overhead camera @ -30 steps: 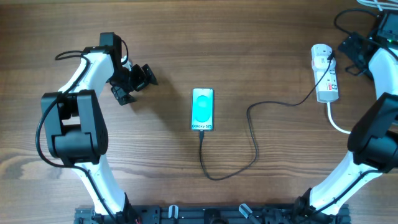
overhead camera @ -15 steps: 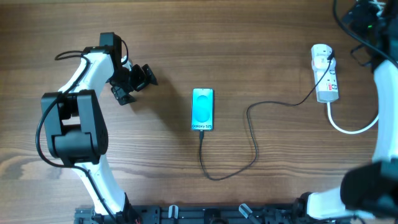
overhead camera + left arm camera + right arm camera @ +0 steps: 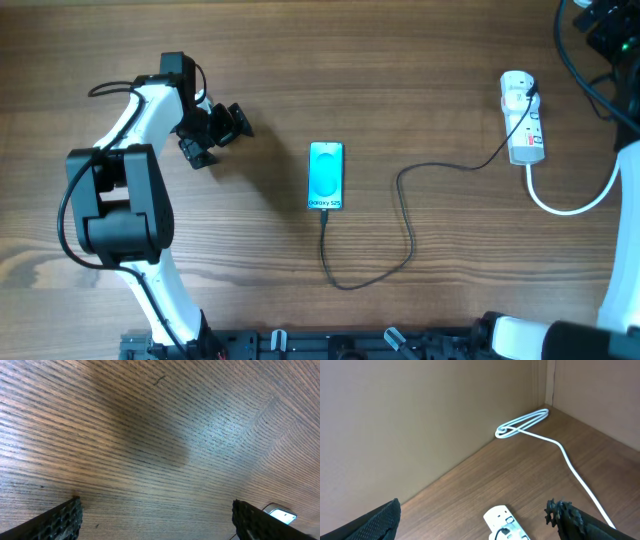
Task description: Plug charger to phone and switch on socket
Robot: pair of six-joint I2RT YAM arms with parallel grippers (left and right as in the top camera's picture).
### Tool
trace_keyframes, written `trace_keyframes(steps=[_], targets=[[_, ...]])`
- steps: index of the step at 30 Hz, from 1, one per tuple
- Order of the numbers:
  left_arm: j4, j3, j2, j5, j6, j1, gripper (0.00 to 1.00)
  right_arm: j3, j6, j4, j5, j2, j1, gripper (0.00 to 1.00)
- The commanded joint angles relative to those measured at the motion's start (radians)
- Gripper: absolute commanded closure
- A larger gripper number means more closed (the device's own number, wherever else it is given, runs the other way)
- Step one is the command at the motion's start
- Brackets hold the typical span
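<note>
Left gripper [image 3: 157, 522] and right gripper [image 3: 475, 522] both gape empty while we read "Galaxy S25" on the phone's [image 3: 326, 172] white band, where the charger's [image 3: 412, 240] tip meets it.

My left arm [image 3: 120, 190] rises from the near edge and bends forward, and my left tool [image 3: 222, 140] points off to the right with its fingers [image 3: 57, 521] spread wide and nothing between them. My right arm [image 3: 625, 230] stretches to the far right corner, where my right tool [image 3: 475, 527] stands just as wide apart, empty.
</note>
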Motion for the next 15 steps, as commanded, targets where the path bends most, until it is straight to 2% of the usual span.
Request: trace_keyframes(steps=[1,8,15], targets=[[0.002,-0.022,0.022,-0.021,0.005,0.003,0.0,-0.107,0.009,-0.002,0.021,-0.095,0.044,0.0],[0.002,-0.023,0.022,-0.021,0.005,0.003,0.0,-0.377,0.01,0.004,0.129,-0.188,0.179,0.0],[0.003,-0.023,0.022,-0.021,0.005,0.003,0.0,-0.565,0.008,0.037,0.175,-0.219,0.257,0.0]])
